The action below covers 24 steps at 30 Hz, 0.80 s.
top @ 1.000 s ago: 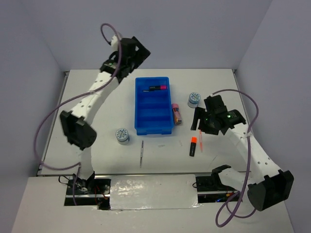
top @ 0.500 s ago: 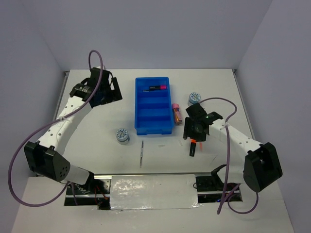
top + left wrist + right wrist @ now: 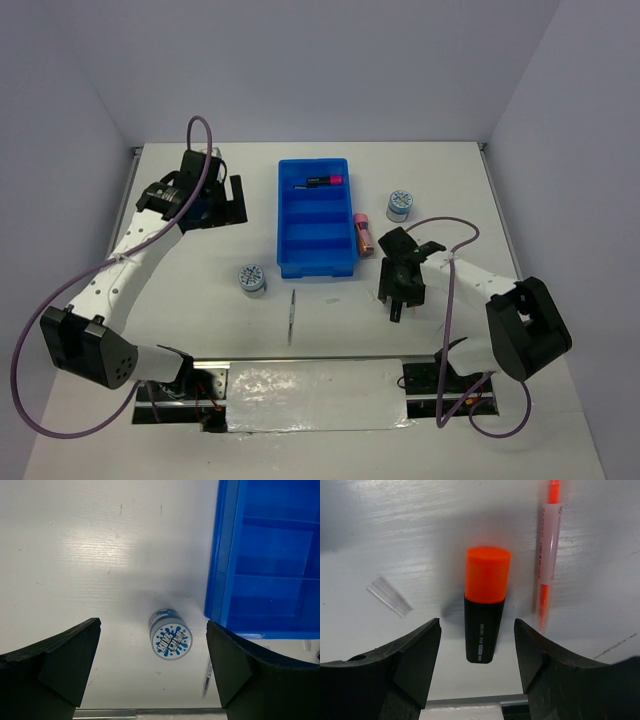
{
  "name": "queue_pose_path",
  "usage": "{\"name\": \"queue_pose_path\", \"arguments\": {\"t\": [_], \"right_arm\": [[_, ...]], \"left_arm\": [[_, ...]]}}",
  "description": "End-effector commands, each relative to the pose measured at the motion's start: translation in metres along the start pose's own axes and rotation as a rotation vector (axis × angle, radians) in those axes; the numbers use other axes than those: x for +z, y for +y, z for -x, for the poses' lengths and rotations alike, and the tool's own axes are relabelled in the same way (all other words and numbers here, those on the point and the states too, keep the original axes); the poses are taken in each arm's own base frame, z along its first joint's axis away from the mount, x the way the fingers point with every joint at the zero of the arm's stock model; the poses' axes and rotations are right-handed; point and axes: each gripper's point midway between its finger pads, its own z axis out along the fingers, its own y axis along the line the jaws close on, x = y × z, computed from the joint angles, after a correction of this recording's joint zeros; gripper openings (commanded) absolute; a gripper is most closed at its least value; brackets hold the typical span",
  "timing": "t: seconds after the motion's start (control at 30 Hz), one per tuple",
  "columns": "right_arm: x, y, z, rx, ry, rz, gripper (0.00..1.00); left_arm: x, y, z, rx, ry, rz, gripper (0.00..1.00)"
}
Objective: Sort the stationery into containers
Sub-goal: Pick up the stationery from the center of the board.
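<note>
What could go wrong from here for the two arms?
The right gripper is open over the orange-capped marker, and the thin orange pen lies close beside one finger; descending may hit or trap the pen. The left gripper is open over a small round jar close to a corner of the blue tray; a finger might bump it.

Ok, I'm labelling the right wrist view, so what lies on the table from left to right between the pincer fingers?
Going rightward: small clear plastic scrap → black marker with orange cap → thin orange-and-white pen.
</note>
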Motion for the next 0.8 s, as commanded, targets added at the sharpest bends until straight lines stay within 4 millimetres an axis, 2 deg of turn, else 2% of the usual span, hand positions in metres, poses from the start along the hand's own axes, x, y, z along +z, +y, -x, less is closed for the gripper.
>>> {"name": "queue_pose_path", "arguments": {"t": [0.0,0.17,0.3,0.37,0.4,0.47,0.53,0.57,0.67,0.7,0.77], "right_arm": [[0.005,0.002,0.006,0.019,-0.045,0.000,0.68],[0.018,0.000,-0.008,0.024,0.005,-0.005,0.66],[0.015,0.001,-0.005,0.036,-0.006,-0.005,0.61],[0.016,0.004,-0.005,0.026,-0.002,0.007,0.49],[0.017,0.004,-0.006,0.022,0.006,0.003,0.36],[0.018,0.003,-0.005,0.021,0.009,-0.003,0.26],[0.011,0.004,0.000,0.024,-0.008,-0.004,0.20],[0.005,0.004,0.005,0.028,-0.022,-0.005,0.19],[-0.037,0.007,0.034,0.026,-0.133,0.004,0.13],[-0.066,0.010,0.051,0.015,-0.197,0.026,0.12],[-0.097,0.011,0.074,-0.008,-0.289,0.039,0.13]], "left_arm": [[-0.005,0.000,-0.007,0.037,0.011,-0.027,0.99],[-0.003,0.000,-0.015,0.035,0.028,-0.037,0.99],[-0.009,0.001,-0.013,0.043,0.012,-0.040,0.99],[-0.011,0.001,-0.012,0.051,0.007,-0.041,0.99],[-0.012,0.002,-0.011,0.052,0.003,-0.039,0.99],[-0.014,0.002,-0.010,0.054,-0.004,-0.044,0.99],[-0.017,0.002,-0.009,0.054,-0.007,-0.045,0.99],[-0.019,0.002,-0.009,0.054,-0.007,-0.047,0.99],[-0.024,0.002,-0.006,0.055,-0.025,-0.051,0.99],[-0.026,0.004,-0.005,0.058,-0.031,-0.046,0.99],[-0.027,0.006,-0.006,0.055,-0.033,-0.040,0.99]]}}
